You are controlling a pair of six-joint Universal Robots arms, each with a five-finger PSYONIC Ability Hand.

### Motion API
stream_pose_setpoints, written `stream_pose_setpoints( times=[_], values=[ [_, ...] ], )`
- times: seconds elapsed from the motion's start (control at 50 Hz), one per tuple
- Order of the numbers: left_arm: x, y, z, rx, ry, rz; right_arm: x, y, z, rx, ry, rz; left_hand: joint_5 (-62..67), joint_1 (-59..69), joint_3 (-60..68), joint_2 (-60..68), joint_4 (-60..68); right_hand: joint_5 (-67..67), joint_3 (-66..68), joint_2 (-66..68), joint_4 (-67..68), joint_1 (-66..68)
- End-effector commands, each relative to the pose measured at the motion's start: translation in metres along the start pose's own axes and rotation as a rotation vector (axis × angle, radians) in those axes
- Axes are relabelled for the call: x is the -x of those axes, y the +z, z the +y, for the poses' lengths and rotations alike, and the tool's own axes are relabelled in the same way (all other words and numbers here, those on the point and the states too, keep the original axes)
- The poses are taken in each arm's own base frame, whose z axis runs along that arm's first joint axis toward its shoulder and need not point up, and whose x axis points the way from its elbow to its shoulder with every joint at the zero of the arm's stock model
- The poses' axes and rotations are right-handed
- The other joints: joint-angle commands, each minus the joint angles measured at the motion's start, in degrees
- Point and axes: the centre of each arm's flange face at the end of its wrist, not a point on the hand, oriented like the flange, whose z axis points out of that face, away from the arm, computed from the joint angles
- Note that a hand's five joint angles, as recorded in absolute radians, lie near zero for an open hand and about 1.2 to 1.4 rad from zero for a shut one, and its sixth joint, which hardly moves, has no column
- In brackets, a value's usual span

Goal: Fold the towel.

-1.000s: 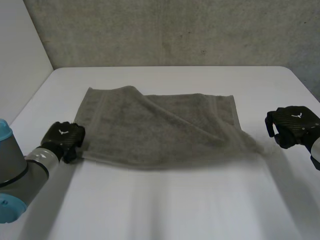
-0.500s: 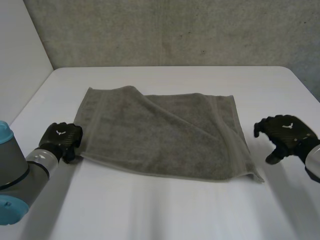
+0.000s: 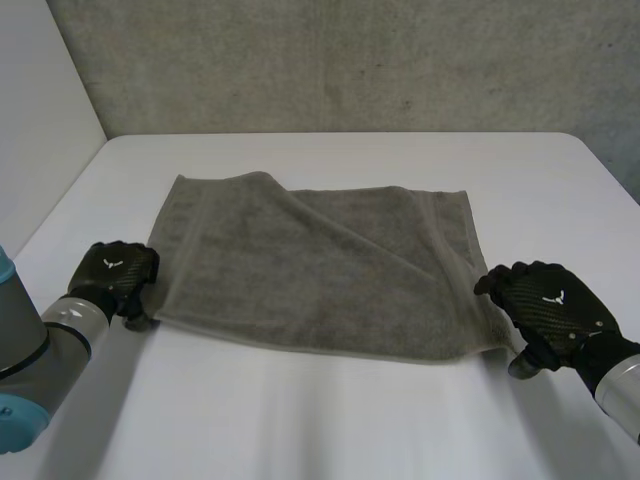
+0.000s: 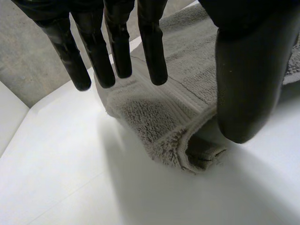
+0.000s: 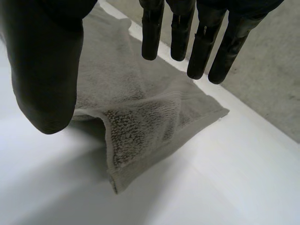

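At the near left corner of the towel [image 3: 320, 270], the left robot hand [image 3: 120, 272] sits low over the table [image 3: 330, 420], with its knuckles up and its palm facing the cloth. The grey towel lies spread across the middle of the white table. One layer is turned over it, leaving a slanting crease from the far left edge toward the near right corner.

From the left wrist, that near left corner [image 4: 187, 150] is bunched and curled under on itself. It lies beneath the palm, between the straight fingers [image 4: 151, 47] and the thumb [image 4: 248, 70]. The fingers and thumb stand well apart and pinch nothing. Whether the fingertips touch the pile cannot be told. The grey forearm reaches the towel from beyond its near left side.

At the near right corner of the towel, the right robot hand [image 3: 548, 305] is spread wide, back upward, with its fingers [image 5: 201, 42] reaching over the right edge of the cloth. From the right wrist, the corner [image 5: 136, 122] lies under the palm and rises in a small tent off the table. The thumb [image 5: 47, 70] is on one side of it and the straight fingers are over the other. This robot hand is also wide, with nothing clamped. Its grey wrist trails away from the towel's near right corner.
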Motion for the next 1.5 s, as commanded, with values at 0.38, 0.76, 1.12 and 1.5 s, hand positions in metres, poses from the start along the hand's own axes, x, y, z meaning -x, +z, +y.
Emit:
stream_pose_setpoints(
  times=[0.38, 0.76, 1.12, 1.5],
  values=[
    [-0.001, 0.001, 0.007, 0.025, -0.009, 0.005, 0.013, 0.034, 0.03, 0.004, -0.041, -0.002, -2.2, -3.0, -4.2, -3.9, -4.1, 50.8, 49.5, 49.0, 49.9, 49.3],
    [0.009, 0.009, 0.009, 0.01, -0.008, -0.044, 0.004, 0.032, 0.024, -0.003, -0.002, 0.064, 0.3, -0.5, -1.7, -1.4, -1.6, 58.4, 57.1, 56.6, 57.5, 57.0],
    [0.02, 0.012, 0.007, -0.012, -0.011, -0.102, -0.008, 0.029, 0.018, -0.012, 0.006, 0.133, 28.6, 27.8, 26.6, 26.9, 26.7, 58.4, 57.1, 56.6, 57.5, 57.0],
    [0.01, 0.002, -0.003, -0.034, -0.003, -0.062, -0.011, 0.024, 0.002, -0.064, 0.022, 0.148, 54.3, 53.5, 52.3, 52.6, 52.4, 58.4, 57.1, 56.6, 57.5, 57.0]
  ],
)
